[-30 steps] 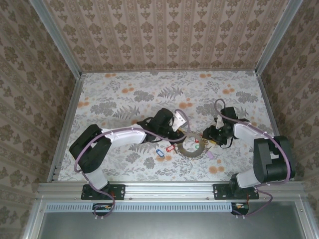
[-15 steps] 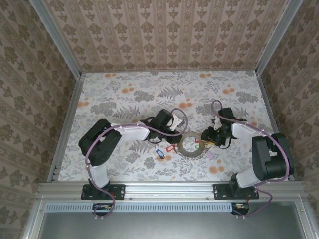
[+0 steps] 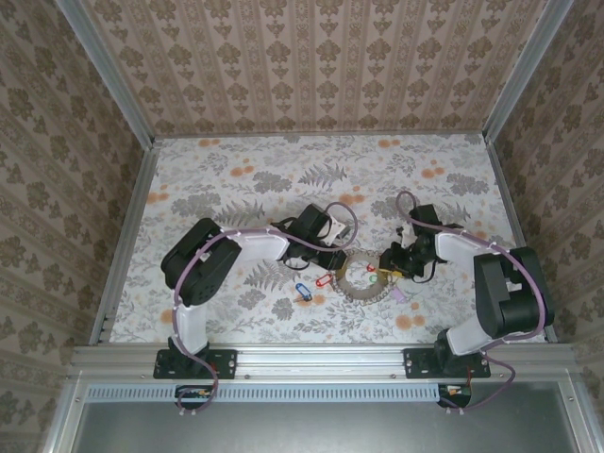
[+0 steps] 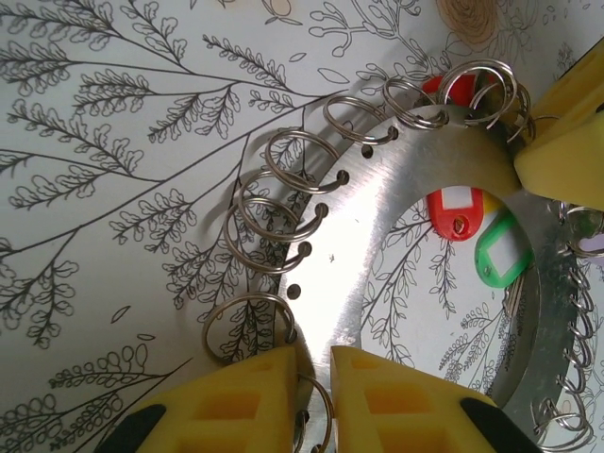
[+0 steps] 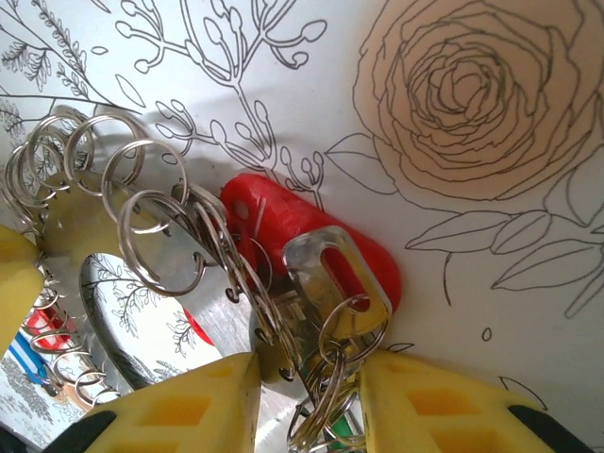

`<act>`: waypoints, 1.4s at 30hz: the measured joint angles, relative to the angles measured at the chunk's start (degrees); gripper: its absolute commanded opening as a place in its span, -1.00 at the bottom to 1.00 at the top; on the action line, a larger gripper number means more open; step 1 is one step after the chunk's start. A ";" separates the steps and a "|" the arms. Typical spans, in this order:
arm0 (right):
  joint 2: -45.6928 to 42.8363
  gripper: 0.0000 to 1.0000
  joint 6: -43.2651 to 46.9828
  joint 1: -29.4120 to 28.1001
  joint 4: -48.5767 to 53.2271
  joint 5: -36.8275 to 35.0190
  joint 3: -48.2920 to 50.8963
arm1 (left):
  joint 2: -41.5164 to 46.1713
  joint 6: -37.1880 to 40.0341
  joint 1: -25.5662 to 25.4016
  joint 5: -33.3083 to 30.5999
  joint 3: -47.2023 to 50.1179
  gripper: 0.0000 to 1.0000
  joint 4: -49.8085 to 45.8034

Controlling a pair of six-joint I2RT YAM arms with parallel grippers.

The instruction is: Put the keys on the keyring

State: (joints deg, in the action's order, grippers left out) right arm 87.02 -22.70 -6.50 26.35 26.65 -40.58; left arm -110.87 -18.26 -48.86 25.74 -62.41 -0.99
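The keyring (image 3: 363, 296) lies flat on the floral table, a steel band edged with split rings (image 4: 396, 217). My left gripper (image 3: 338, 261) is at its left edge, its yellow jaws (image 4: 316, 387) part open around the band. My right gripper (image 3: 390, 267) is at the ring's right edge. There its jaws (image 5: 307, 396) are closing round a silver key (image 5: 335, 283) with a red tag (image 5: 377, 269), plus a bunch of split rings. Red (image 4: 453, 212) and green (image 4: 500, 257) tagged keys lie inside the ring. Loose blue (image 3: 302, 290), red (image 3: 323, 280) and purple (image 3: 400, 294) keys lie beside it.
Patterned walls (image 3: 311, 66) enclose the table on three sides, with aluminium rails (image 3: 127, 236) along the edges. Both arms fold low over the near middle. Cables (image 3: 340, 215) loop above each wrist. The far half of the table (image 3: 311, 165) is bare cloth.
Both pairs of jaws have narrowed at the keyring. The left arm's elbow has swung right, toward the middle. The ring and the loose keys have stayed put.
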 measured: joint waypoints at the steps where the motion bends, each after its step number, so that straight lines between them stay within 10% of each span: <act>1: 0.00 -0.36 0.00 -0.04 -0.04 0.50 0.00 | -0.09 -0.11 0.20 0.17 0.00 -0.69 0.11; 23: -6.10 -1.00 -0.68 0.31 -1.68 4.26 0.55 | 0.15 -1.62 1.33 -0.72 -0.90 -0.49 0.17; 35: -24.55 -1.00 -4.59 3.78 -5.01 9.70 0.42 | 28.11 0.28 3.78 -12.85 5.86 -0.07 4.74; 39: -27.87 -1.00 -7.58 4.37 -8.96 13.16 0.26 | 34.80 -0.76 6.71 -16.20 9.40 0.98 7.74; 42: -28.15 -1.00 -10.16 4.66 -12.37 16.06 0.09 | 38.53 -5.07 9.40 -18.75 12.87 1.00 8.41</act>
State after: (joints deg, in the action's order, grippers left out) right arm 58.87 -32.86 -1.85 13.98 42.72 -40.49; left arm -72.34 -23.33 -39.46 6.98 -49.54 7.42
